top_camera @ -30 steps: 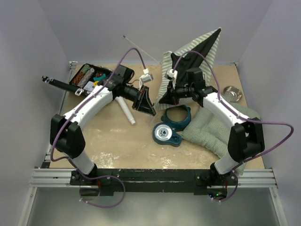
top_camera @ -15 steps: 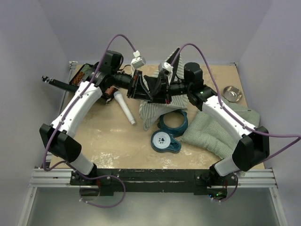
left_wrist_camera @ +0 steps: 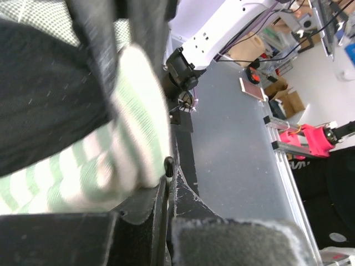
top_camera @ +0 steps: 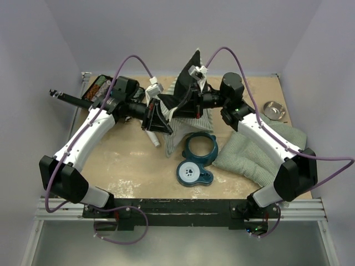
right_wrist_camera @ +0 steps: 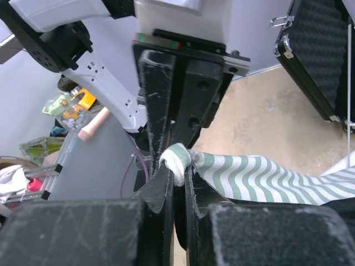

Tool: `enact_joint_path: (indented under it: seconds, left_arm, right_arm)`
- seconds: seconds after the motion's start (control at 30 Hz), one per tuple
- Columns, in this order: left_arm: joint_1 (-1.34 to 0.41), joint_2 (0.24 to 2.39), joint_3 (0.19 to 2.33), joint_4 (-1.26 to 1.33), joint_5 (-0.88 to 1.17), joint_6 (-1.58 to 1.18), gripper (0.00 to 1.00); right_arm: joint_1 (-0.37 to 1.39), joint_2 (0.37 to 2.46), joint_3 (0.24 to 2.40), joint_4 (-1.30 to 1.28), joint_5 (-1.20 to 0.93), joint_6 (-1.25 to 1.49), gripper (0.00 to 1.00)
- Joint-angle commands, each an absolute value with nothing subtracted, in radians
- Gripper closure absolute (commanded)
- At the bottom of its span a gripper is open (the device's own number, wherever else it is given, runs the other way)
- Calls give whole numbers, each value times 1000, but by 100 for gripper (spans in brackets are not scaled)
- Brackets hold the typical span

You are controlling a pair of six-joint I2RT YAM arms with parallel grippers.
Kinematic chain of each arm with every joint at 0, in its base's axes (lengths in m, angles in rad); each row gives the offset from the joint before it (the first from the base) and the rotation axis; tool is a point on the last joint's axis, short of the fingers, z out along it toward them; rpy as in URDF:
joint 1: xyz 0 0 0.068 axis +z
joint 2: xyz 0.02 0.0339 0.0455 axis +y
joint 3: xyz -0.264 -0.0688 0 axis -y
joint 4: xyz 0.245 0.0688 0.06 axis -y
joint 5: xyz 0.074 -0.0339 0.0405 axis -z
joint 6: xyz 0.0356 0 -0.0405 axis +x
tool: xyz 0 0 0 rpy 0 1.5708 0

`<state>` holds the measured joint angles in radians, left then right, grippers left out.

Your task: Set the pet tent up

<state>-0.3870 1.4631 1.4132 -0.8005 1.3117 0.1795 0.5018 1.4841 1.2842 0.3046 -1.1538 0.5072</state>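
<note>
Pale walls box in the tan wooden table [top_camera: 133,166] on three sides. Its near-left stretch lies bare. The right side is crowded by a soft, quilted green checked cushion [top_camera: 244,152]. A rounded teal double bowl stand [top_camera: 198,148] sits just in front of where the arms meet. A black case [top_camera: 97,90] lies at the rear left edge, a small metal bowl [top_camera: 274,110] near the right edge, and a white tube [top_camera: 155,139] just below the left gripper [top_camera: 161,119].

The pet tent [top_camera: 176,130] hangs mid-rear between both arms. Its black floor panel rises to a point above the grippers, and its green-and-white striped cloth trails down to the table beside the stand. The left gripper is clamped tight on a rolled striped edge of the tent. The right gripper [top_camera: 180,105] pinches a folded hem of it between fingers that almost touch.

A second ago the tent stood further back and to the right, with the grippers about as close together. Now they still nearly meet, and the left arm reaches less far inward.
</note>
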Motion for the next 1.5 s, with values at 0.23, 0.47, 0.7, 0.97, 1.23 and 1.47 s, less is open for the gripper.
enact_joint_path:
  seconds: [0.23,0.47,0.7,0.97,1.23,1.47]
  left_arm:
    - [-348,1506,1264,-959,1160,199,100]
    - [-377,1505,1305,-946,1157,199,100]
    - [-402,1513,1305,-913,1144,167,100]
    - [-402,1529,1347,-910,1143,155,100]
    - [-402,1536,1385,-911,1143,141,100]
    - [-402,1525,1417,-888,1141,124,100]
  right_arm:
    - [472,1391,1351,663,-1147,652,100]
    - [472,1408,1342,667,-1123,658,100]
    - [474,1411,1335,672,-1115,669,100]
    - [482,1390,1302,670,-1126,644,100]
    - [499,1353,1270,459,-1161,447,100]
    - [503,1370,1305,218,-1172,223,100]
